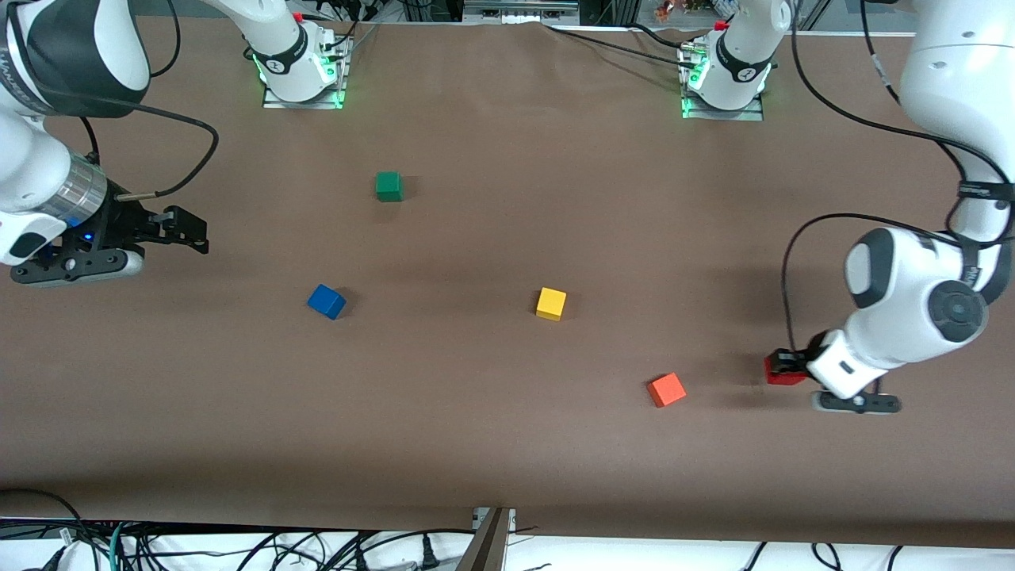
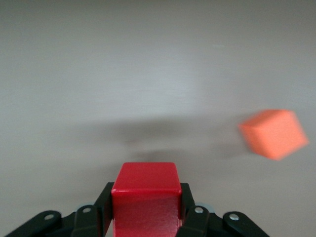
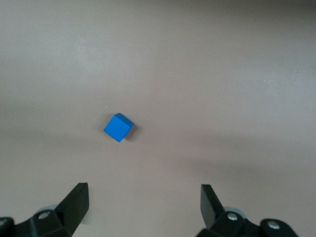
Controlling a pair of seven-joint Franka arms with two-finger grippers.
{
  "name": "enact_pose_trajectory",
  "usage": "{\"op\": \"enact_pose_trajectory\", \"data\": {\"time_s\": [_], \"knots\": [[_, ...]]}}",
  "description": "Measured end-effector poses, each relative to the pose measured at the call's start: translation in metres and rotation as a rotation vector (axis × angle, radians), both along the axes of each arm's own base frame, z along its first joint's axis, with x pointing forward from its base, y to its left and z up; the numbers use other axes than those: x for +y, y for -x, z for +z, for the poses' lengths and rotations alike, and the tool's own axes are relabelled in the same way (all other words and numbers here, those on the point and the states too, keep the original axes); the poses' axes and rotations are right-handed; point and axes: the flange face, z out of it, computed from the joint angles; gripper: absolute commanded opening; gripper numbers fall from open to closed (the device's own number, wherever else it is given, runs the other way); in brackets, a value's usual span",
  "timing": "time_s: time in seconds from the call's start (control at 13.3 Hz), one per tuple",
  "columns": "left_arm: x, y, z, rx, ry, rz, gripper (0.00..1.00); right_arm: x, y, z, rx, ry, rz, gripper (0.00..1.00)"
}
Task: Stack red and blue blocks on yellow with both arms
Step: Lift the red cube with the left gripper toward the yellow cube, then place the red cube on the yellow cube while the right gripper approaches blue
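The red block (image 1: 780, 373) is gripped between the fingers of my left gripper (image 1: 783, 366), held clear of the table at the left arm's end. In the left wrist view the red block (image 2: 145, 195) fills the jaws of the left gripper (image 2: 145, 210). The blue block (image 1: 327, 301) lies on the table toward the right arm's end. My right gripper (image 1: 193, 235) is open and empty, up in the air beside it; in the right wrist view the blue block (image 3: 118, 128) lies ahead of the right gripper (image 3: 143, 200). The yellow block (image 1: 551, 304) sits mid-table.
An orange cube (image 1: 667, 389) lies between the yellow block and the left gripper, nearer to the front camera; it also shows in the left wrist view (image 2: 274, 134). A green cube (image 1: 388, 186) sits farther from the camera, toward the right arm's base.
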Motion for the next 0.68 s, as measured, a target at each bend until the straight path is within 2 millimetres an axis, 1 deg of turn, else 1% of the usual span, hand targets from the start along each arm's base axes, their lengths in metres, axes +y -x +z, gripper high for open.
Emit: {"op": "enact_pose_trajectory", "data": {"time_s": [0.08, 0.15, 0.23, 0.3, 0.38, 0.45, 0.68], "knots": [[-0.044, 0.002, 0.010, 0.007, -0.003, -0.061, 0.00, 0.001, -0.001, -0.004, 0.007, 0.003, 0.000, 1.00], [-0.092, 0.008, 0.019, 0.006, -0.005, -0.123, 0.00, 0.001, -0.002, -0.009, 0.014, 0.005, 0.000, 1.00], [-0.142, 0.017, 0.027, 0.000, -0.005, -0.175, 0.00, 0.002, -0.004, -0.013, 0.020, 0.008, 0.000, 1.00], [-0.186, 0.029, 0.031, -0.002, -0.006, -0.202, 0.00, 0.002, -0.005, -0.016, 0.024, 0.008, 0.000, 1.00], [-0.219, 0.041, 0.031, 0.000, -0.008, -0.211, 0.00, 0.004, -0.006, -0.021, 0.030, 0.000, -0.002, 0.99], [-0.244, 0.051, 0.029, 0.005, -0.008, -0.219, 0.00, 0.006, -0.008, -0.026, 0.037, -0.014, -0.006, 1.00], [-0.306, 0.082, 0.015, 0.025, -0.012, -0.296, 0.00, 0.009, -0.014, -0.038, 0.038, -0.032, -0.014, 1.00]]}}
